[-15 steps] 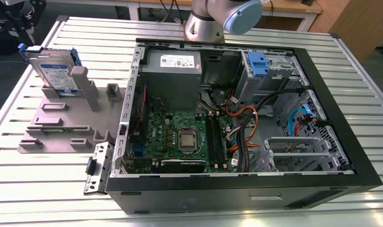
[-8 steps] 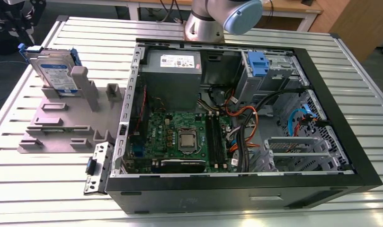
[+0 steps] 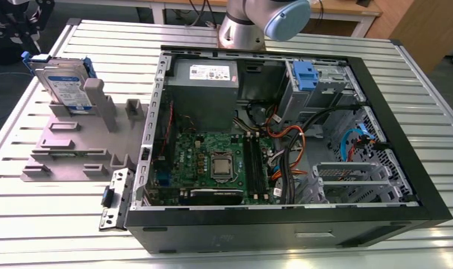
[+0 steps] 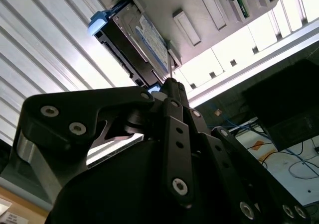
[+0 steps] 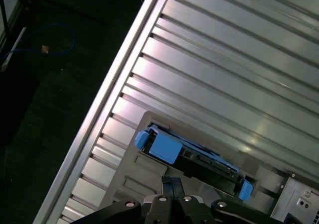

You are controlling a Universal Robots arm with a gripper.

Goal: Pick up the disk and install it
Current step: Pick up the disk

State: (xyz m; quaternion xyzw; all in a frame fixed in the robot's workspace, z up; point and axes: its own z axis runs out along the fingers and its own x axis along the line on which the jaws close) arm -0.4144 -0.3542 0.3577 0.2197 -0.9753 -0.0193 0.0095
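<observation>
Disk [image 3: 62,84] and pincer are apart: in both wrist views the black pincer [image 4: 171,84] [image 5: 172,183] sits closest to the lens and points toward the disk [image 4: 144,45] [image 5: 192,157], which lies beyond its tip. The pincer is shut, and it holds nothing that shows. The disk stands on edge in a slot of the grey holder [image 3: 76,145], its blue carrier handle uppermost and its labelled face turned toward the exterior camera. In the exterior view it is at the upper left of the frame, on the exterior view's left of the case and just beside a taller grey post of the holder. The holder [image 4: 219,15] rests flat on a ribbed aluminium table [image 3: 32,213] [image 5: 224,59], touching the case's side. Inside the case lie a green motherboard [image 3: 219,162], a grey power supply [image 3: 204,73] and a blue drive carrier [image 3: 304,73], with orange and blue cables between them. The arm's silver and pale blue joint [image 3: 256,22] rises behind the case. Past the table edge the first wrist view shows a dark floor [image 5: 50,109] with a blue cable on it; wooden furniture [image 3: 420,28] stands at the upper right of the exterior view. The disk's label is blue and white; its print cannot be read.
</observation>
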